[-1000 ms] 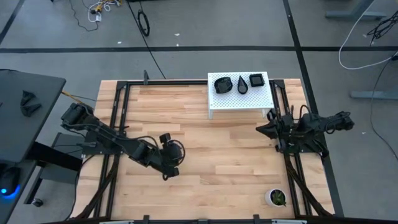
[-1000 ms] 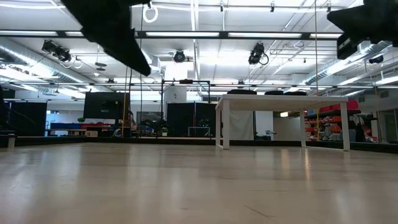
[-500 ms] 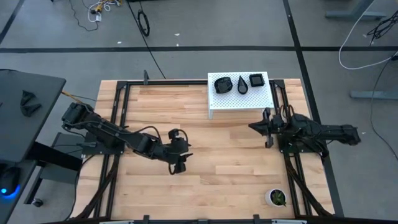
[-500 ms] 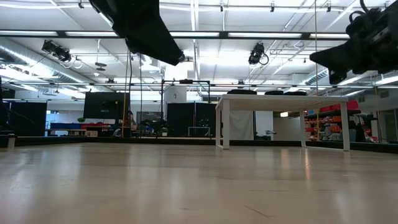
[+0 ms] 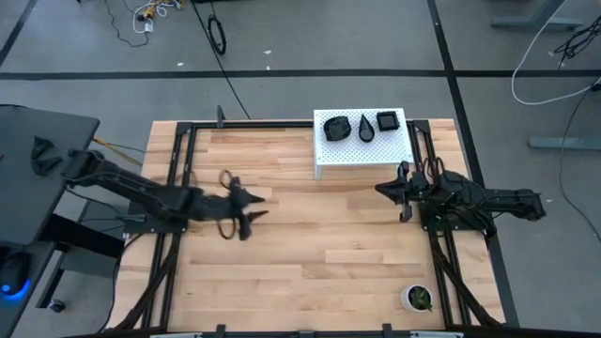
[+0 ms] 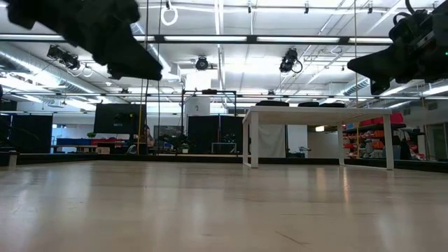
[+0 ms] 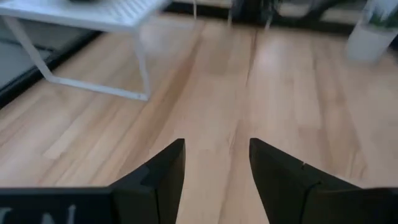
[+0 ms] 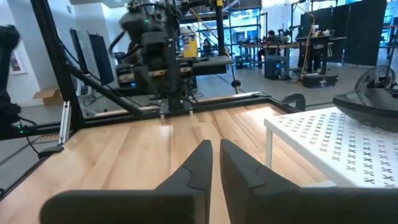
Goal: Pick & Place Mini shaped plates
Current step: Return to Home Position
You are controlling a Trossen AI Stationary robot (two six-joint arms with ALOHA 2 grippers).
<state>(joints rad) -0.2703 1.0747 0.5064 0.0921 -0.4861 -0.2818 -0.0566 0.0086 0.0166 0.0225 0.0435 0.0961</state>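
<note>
With the plates point(image 5: 336, 129) side by side on the shelf point(image 5: 357, 152), the left gripper point(image 5: 252, 205), fingers apart and empty, well left of it, and the right gripper point(image 5: 383, 190), fingers nearly together, just right of it, should retreat without clipping it.

From above, you see the mini shaped plates point(image 5: 365, 127) as three dark shapes on the shelf point(image 5: 362, 155), clear enough to count. Down low, the shelf top is edge-on, so they barely show. The left gripper point(image 5: 249, 211) looks smeared. In its wrist view, the fuzzy white shape cut off at the edge may be the cup point(image 7: 372, 34).
</note>
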